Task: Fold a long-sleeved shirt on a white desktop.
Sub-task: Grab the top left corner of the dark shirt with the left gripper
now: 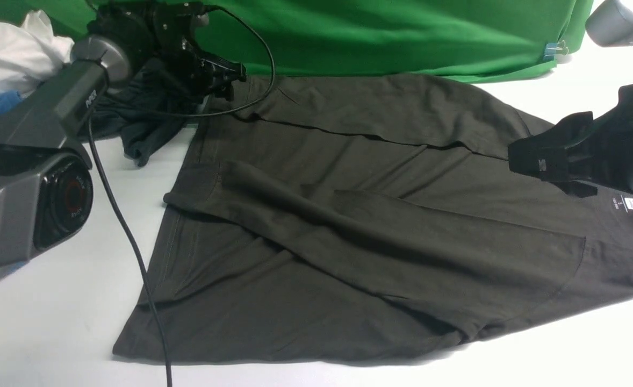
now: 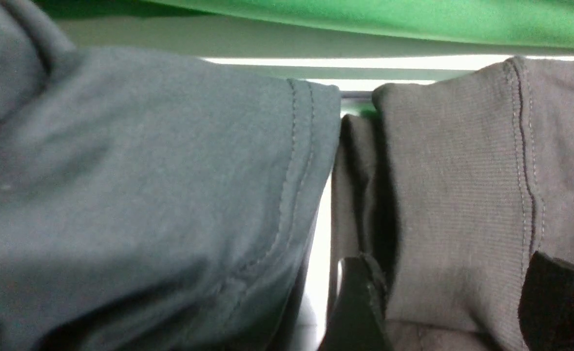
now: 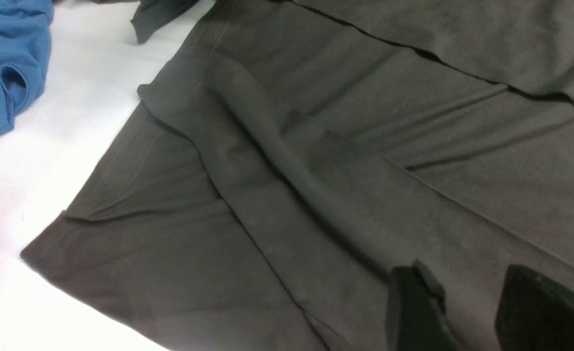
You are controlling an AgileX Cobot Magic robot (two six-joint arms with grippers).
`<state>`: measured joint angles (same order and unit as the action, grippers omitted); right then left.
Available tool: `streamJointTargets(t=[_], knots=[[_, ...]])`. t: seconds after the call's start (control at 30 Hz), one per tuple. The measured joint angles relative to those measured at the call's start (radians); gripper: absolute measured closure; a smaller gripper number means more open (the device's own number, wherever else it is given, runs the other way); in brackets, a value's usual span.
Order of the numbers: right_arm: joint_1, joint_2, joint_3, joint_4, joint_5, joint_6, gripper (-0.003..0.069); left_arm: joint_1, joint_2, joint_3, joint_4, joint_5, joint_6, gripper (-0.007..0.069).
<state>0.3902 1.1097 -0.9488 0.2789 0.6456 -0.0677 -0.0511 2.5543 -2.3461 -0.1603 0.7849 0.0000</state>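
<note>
The long-sleeved shirt (image 1: 381, 215) lies spread on the white desktop (image 1: 53, 301), both sleeves folded across its body and the white neck label (image 1: 631, 204) at the right. My left gripper (image 1: 228, 80) is at the shirt's far left corner. In the left wrist view its jaws (image 2: 450, 258) stand wide apart with a ribbed olive fold of the shirt (image 2: 452, 195) loose between them. My right gripper (image 1: 515, 158) hovers above the shirt near the collar. In the right wrist view it (image 3: 465, 270) is open with nothing between its fingers, over the shirt (image 3: 316, 170).
A charcoal-grey garment (image 1: 144, 123) lies crumpled beside the left gripper, touching the shirt's far corner (image 2: 145, 170). A blue shirt (image 3: 4, 63) and white cloth (image 1: 10, 54) sit at the far left. The green backdrop (image 1: 375, 32) runs behind. A black cable (image 1: 123, 226) trails over the desktop.
</note>
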Motion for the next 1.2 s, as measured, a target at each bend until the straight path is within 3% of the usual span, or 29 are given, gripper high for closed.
streamJointTargets(t=[0.13, 0.43, 0.87, 1.07, 1.2], knots=[[0.000, 0.000, 0.000, 0.000, -0.001, 0.000, 0.0419, 0.016, 0.010, 0.000, -0.069, -0.025, 0.026, 0.0226], [0.000, 0.000, 0.000, 0.000, -0.002, 0.003, 0.0419, 0.036, 0.037, 0.000, -0.100, -0.026, 0.041, 0.0367], [0.000, 0.000, 0.000, 0.000, -0.003, 0.003, 0.0419, 0.043, 0.050, 0.000, -0.255, -0.037, 0.201, 0.0402], [0.000, 0.000, 0.000, 0.000, -0.003, 0.003, 0.0419, 0.055, 0.055, 0.000, -0.294, -0.035, 0.221, 0.0574], [0.000, 0.000, 0.000, 0.000, -0.003, 0.003, 0.0419, 0.073, 0.057, 0.000, -0.355, -0.021, 0.267, 0.0586]])
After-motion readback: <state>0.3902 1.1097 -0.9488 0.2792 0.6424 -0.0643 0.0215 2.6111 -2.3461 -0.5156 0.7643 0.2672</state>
